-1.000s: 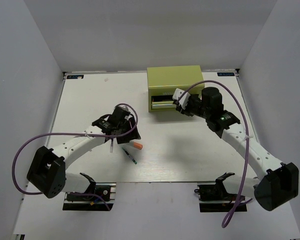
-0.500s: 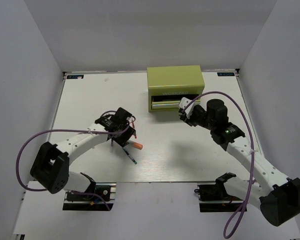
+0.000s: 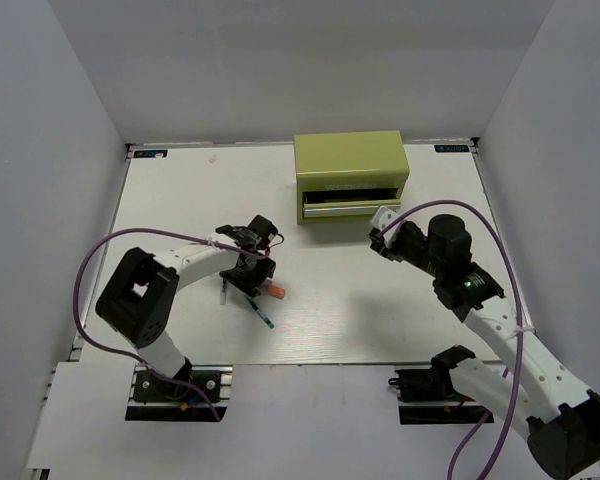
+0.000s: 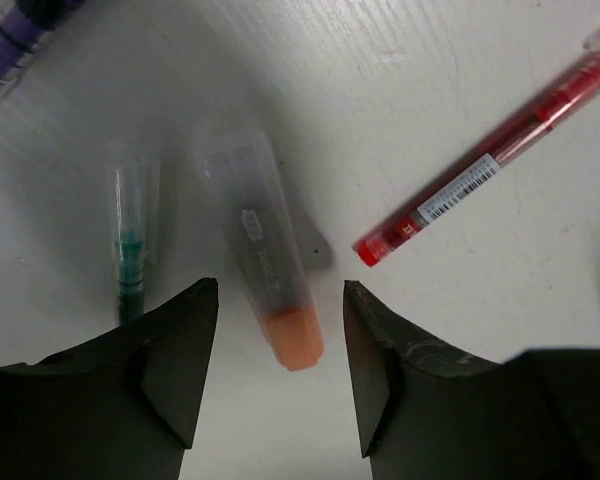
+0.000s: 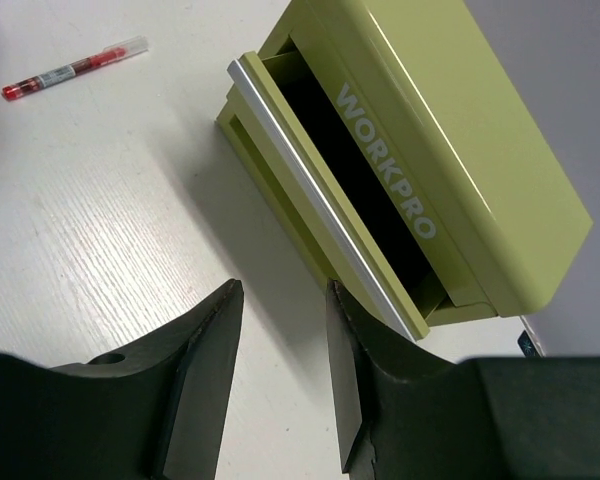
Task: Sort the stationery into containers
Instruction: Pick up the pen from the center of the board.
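An orange-capped grey marker (image 4: 268, 270) lies on the white table between the tips of my open left gripper (image 4: 278, 310), which hovers just above it. A green-tipped pen (image 4: 131, 245) lies to its left and a red-white pen (image 4: 485, 172) to its right. In the top view the marker (image 3: 273, 291) and the green-tipped pen (image 3: 264, 313) lie by the left gripper (image 3: 252, 268). The olive-green drawer box (image 3: 350, 168) stands at the back with one drawer (image 5: 325, 205) pulled open. My right gripper (image 5: 282, 300) is open and empty, a little in front of the drawer.
A thin pale pen (image 3: 223, 292) lies just left of the left gripper. The red-white pen also shows in the right wrist view (image 5: 75, 68). Grey walls close in the table (image 3: 380, 310) on three sides. Purple cables loop over both arms.
My right gripper has drawn back from the drawer front toward the near right, leaving the drawer open. My left gripper has come down over the orange-capped marker.
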Action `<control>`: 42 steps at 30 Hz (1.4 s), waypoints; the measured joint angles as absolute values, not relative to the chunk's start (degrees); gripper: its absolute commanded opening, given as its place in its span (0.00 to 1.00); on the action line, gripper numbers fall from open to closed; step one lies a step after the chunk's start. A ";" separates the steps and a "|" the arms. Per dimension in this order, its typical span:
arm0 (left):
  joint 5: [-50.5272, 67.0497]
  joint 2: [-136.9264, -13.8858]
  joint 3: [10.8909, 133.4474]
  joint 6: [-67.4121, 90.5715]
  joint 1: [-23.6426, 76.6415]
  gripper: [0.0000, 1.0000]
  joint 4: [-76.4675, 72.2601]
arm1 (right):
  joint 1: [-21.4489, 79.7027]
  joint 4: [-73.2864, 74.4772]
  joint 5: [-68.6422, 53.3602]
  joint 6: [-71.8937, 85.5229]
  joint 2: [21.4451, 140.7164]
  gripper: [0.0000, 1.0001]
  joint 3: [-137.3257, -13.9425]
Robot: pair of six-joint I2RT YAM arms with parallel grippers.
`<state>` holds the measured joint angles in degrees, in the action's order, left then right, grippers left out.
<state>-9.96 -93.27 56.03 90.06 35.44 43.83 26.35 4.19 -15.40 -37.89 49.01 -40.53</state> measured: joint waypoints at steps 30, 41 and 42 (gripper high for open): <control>-12.34 -93.91 61.41 71.92 35.92 0.00 44.34 | 26.33 2.20 -13.19 -37.87 44.16 0.48 -35.90; -6.66 -82.32 64.12 43.22 35.94 0.00 25.65 | 26.30 -1.08 -7.79 -34.85 42.92 0.48 -33.85; -5.08 -82.28 64.14 39.20 35.92 0.00 23.46 | 26.30 -1.17 -7.31 -34.76 42.74 0.48 -33.85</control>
